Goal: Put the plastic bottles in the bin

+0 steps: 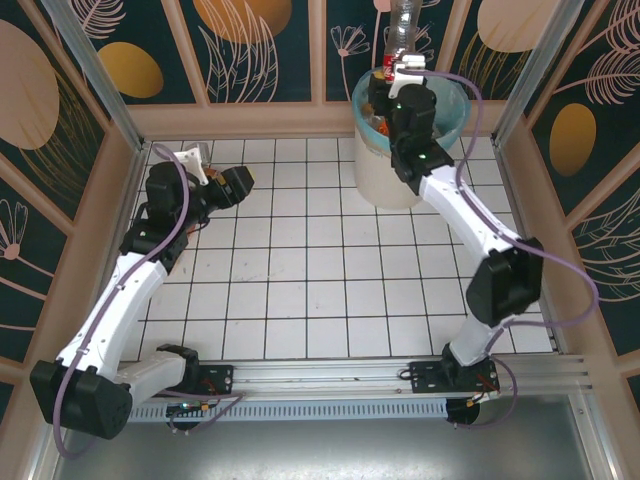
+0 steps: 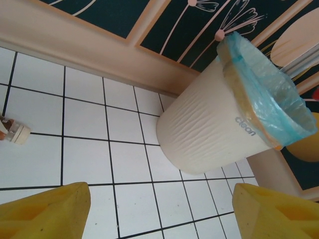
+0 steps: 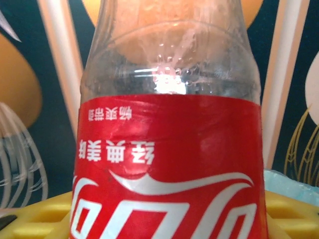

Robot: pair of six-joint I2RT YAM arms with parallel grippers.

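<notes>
At the left of the white tiled table (image 1: 320, 280), the left gripper (image 1: 243, 183) hangs well above the tiles near the back wall. Its wrist camera shows the yellow fingers (image 2: 45, 214) spread wide with nothing between them. At the left edge of that view lies what looks like the neck and pale cap of a small bottle (image 2: 13, 131), cut off by the frame, so the rest of it cannot be made out. Farther right, the bin (image 1: 385, 180) stands on the tiles close to the back wall. It is a round white ribbed bucket (image 2: 209, 129) lined with a light blue bag (image 2: 269, 99) folded over its rim. The right arm reaches up from the near right of the table to the bin, and the right gripper (image 1: 392, 72) is above the bin's mouth. It is clamped on a clear bottle (image 1: 402, 30) with a red label (image 3: 169, 164). The label's white lettering reads upside down in the right wrist view, where the yellow pads (image 3: 40, 214) sit on either side of it. The bottle is upside down over the bin, partly in front of the patterned back wall (image 1: 270, 50).
</notes>
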